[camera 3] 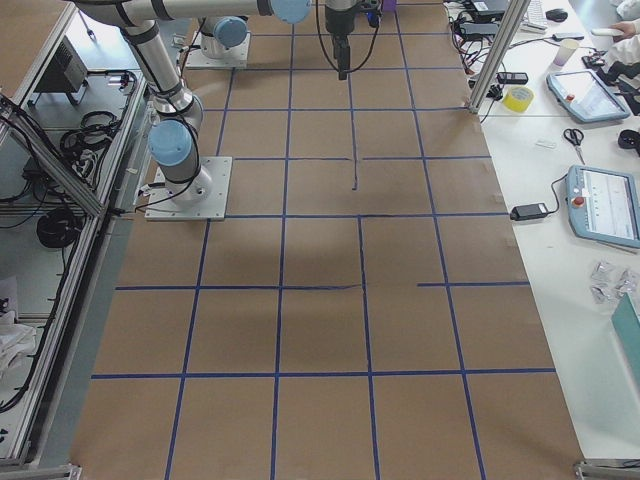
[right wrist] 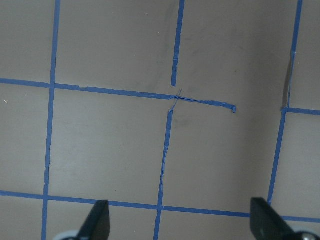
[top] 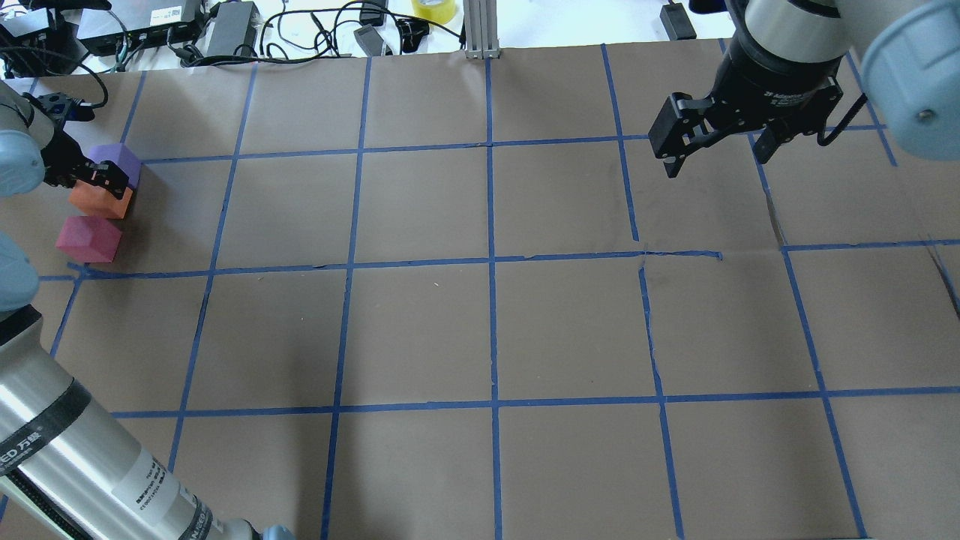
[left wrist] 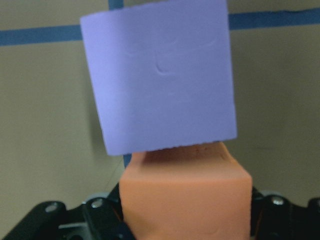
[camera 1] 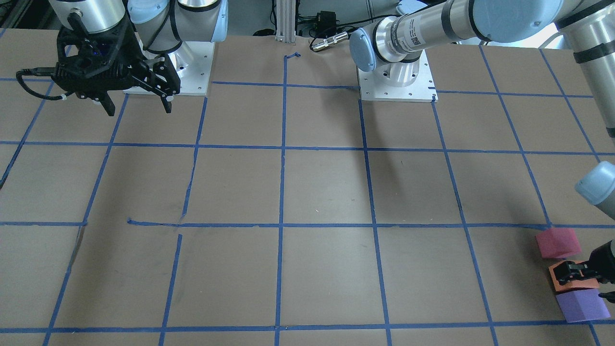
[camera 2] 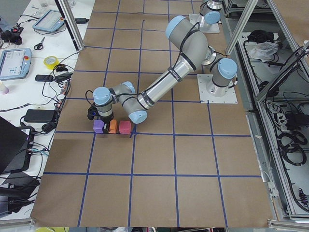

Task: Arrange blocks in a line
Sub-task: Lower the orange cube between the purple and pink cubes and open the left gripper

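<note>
Orange block (left wrist: 185, 175) clamped in left tool (left wrist: 185, 215), purple block (left wrist: 160, 75) touching ahead; right tool (top: 714, 161) spread.

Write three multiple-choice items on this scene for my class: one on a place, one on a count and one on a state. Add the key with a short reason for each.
1. Which colour of block is in the middle of the row? A purple; B orange; C pinkish-red.
2. How many blocks are there? A two; B four; C three.
3. The right gripper is: A open and empty; B shut on a block; C pressing on the table.

Key:
1 B: the orange block sits between the purple block and the pinkish-red block.
2 C: only those three cubes show in any view.
3 A: in the right wrist view its jaws stand wide apart with nothing between them.
</note>
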